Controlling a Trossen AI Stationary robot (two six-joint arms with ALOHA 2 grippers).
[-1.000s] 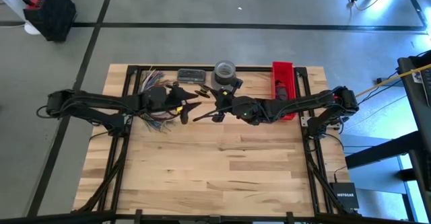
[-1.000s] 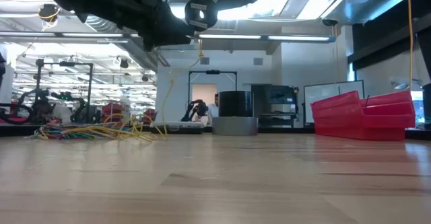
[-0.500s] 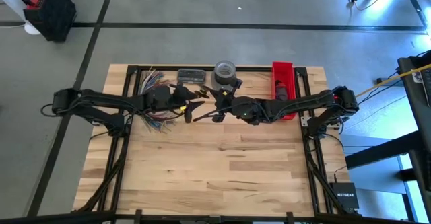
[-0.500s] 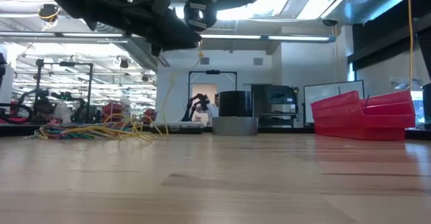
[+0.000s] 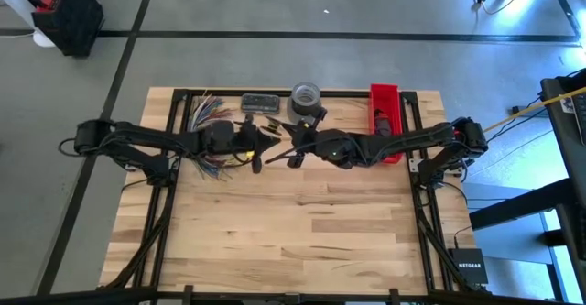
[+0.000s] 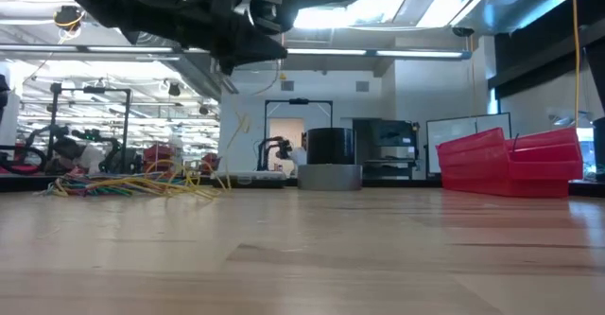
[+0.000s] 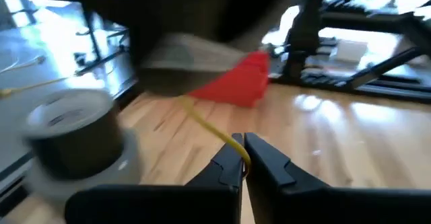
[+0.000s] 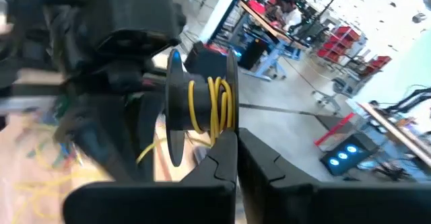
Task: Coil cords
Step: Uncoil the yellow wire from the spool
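I am in the winding step. My right end effector (image 8: 236, 140) is clamped on a black spool (image 8: 176, 106) that already carries some yellow turns. My left end effector (image 7: 242, 150) is closed on a yellow cord (image 7: 202, 120) that runs up toward the spool. Both are raised over the far middle of the worktop (image 5: 293, 223). The other cords (image 6: 132, 184) lie in a loose tangle at the far left, under my left arm. Next I think the left must feed with light tension while the spool turns.
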